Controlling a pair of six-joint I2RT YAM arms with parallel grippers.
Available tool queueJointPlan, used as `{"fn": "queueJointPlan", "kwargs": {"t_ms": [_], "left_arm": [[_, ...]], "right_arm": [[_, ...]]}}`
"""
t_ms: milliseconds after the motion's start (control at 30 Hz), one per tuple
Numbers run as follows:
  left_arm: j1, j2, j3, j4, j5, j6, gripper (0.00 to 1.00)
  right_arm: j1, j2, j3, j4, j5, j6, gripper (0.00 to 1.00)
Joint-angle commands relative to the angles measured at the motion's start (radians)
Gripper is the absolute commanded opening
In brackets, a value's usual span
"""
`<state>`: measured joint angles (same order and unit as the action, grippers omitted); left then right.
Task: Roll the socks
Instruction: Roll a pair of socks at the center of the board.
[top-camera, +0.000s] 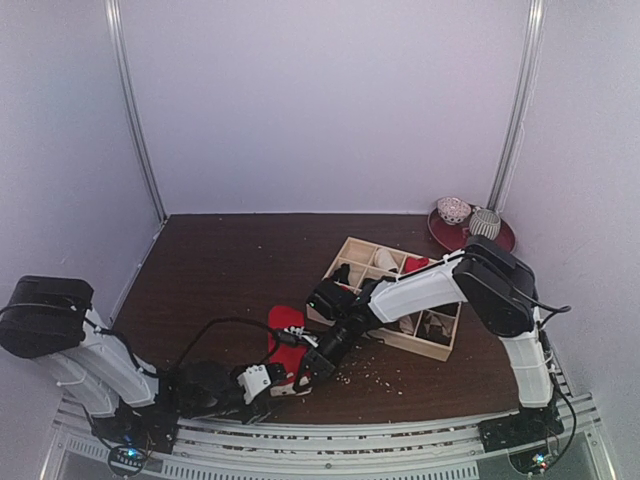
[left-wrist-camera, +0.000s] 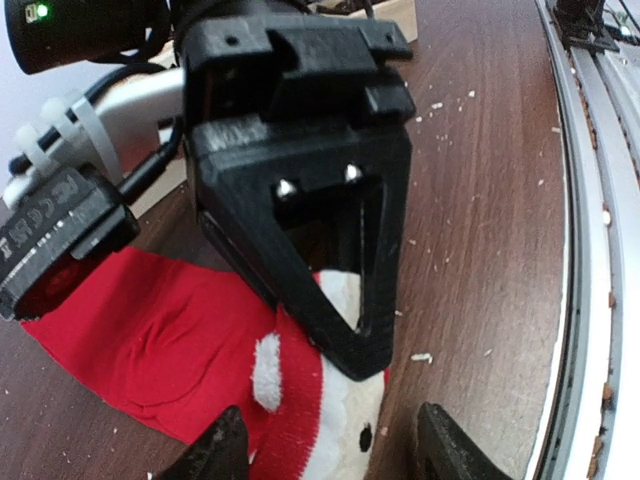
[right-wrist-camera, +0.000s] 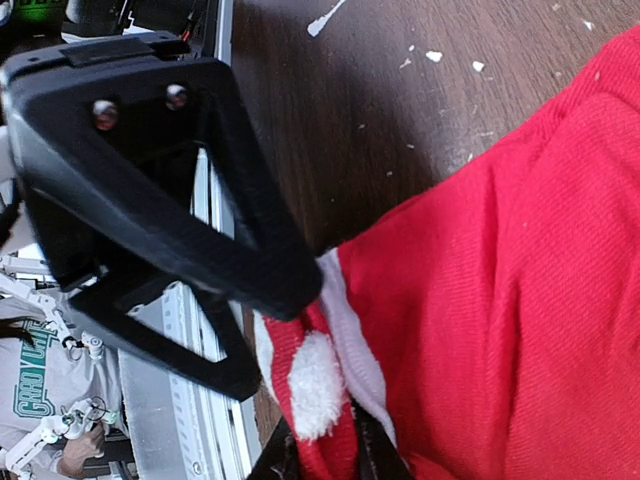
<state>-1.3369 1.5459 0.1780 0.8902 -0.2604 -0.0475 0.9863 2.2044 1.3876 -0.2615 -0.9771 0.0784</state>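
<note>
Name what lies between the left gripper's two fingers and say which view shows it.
The white-trimmed cuff of the red sock lies there, inside the open left gripper, with the right gripper pinching it. The left wrist view shows this.

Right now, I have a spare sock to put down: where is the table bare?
The back-left table between the left wall and the wooden box is bare. A crumb-strewn strip lies between box and near rail. Crowded: front centre, where left claw and right claw meet at the red sock, and around the red plate, back right.
</note>
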Motion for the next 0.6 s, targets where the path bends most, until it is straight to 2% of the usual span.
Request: {"fn": "queueJointPlan", "kwargs": {"t_ms": [0,200,367,567], "left_arm": [[-0.004,0.046,0.011,0.079,-0.014,-0.034,0.53],[-0.003,0.104,0.011,0.123,-0.008,-0.048,0.42],[-0.004,0.164,0.063,0.115,0.032,-0.056,0.19],[-0.004,0.215,0.048,0.137,0.088,-0.141,0.08]], "right_arm": [[-0.004,0.092,-0.064,-0.169,0.131,0.008,0.16],[-0.003,0.092,-0.066,-0.172,0.120,0.008,0.16],[-0.004,0.088,-0.071,-0.161,0.108,0.021,0.17],[-0.003,0.071,-0.072,-0.139,0.089,0.024,0.17]]}}
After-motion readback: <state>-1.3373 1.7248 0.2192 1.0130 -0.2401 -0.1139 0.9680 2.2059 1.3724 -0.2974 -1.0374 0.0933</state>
